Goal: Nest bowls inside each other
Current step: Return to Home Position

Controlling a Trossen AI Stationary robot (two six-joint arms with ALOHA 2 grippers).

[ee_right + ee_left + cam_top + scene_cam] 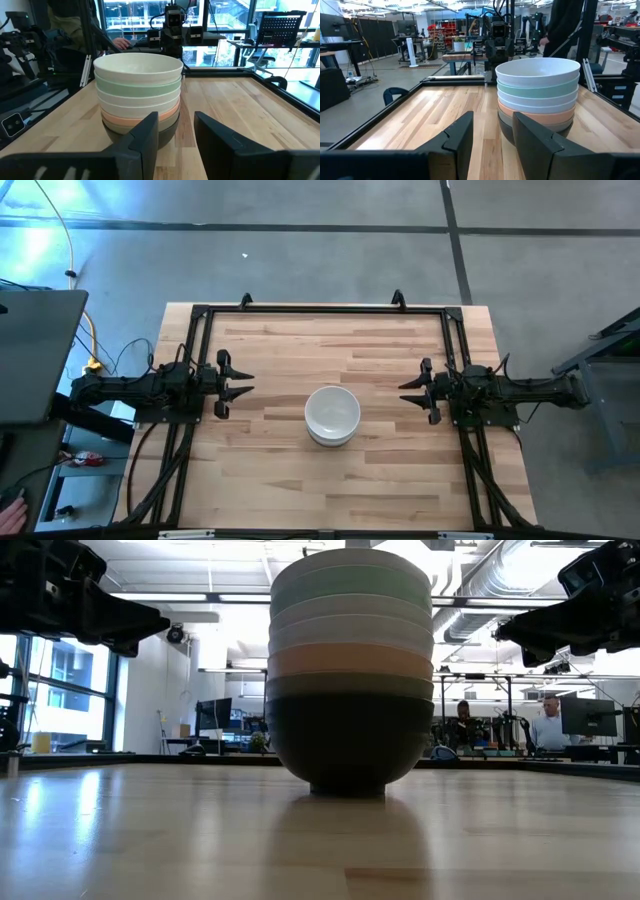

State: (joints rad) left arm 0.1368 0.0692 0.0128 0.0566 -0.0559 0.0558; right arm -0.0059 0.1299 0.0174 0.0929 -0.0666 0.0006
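The bowls (332, 416) sit in one stack on the wooden surface (290, 480), black at the bottom, white on top. The left tool (243, 383) and the right tool (408, 392) hang on either side of the stack, well away, both with fingers apart

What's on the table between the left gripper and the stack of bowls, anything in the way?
Nothing visible. Only bare table lies between the open left gripper and the stack of bowls at the centre. The path from the right gripper looks just as free.
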